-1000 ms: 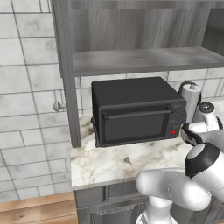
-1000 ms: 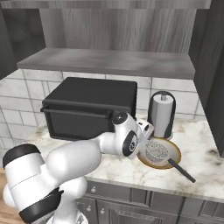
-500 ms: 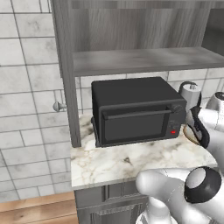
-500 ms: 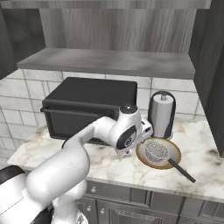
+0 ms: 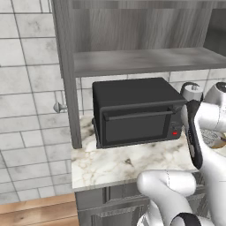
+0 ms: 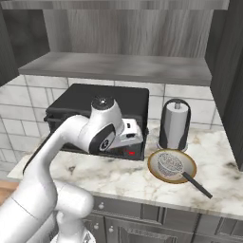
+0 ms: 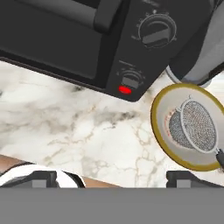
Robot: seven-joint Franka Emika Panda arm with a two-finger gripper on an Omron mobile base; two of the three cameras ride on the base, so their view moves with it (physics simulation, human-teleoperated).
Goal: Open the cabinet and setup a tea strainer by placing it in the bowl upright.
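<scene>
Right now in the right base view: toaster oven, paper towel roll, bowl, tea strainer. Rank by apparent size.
1. toaster oven, partly behind the arm
2. paper towel roll
3. bowl, close to the roll
4. tea strainer, mesh cup inside the bowl

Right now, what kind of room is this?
Most likely a home kitchen, though a rendered one: a marble-look counter against tiled wall, a black toaster oven under an open cabinet, and a tea strainer sitting in a bowl.

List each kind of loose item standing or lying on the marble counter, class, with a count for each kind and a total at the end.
Toaster oven: 1
Paper towel roll on its stand: 1
Bowl: 1
Tea strainer, lying in the bowl with its handle out over the rim: 1
Total: 4
</scene>
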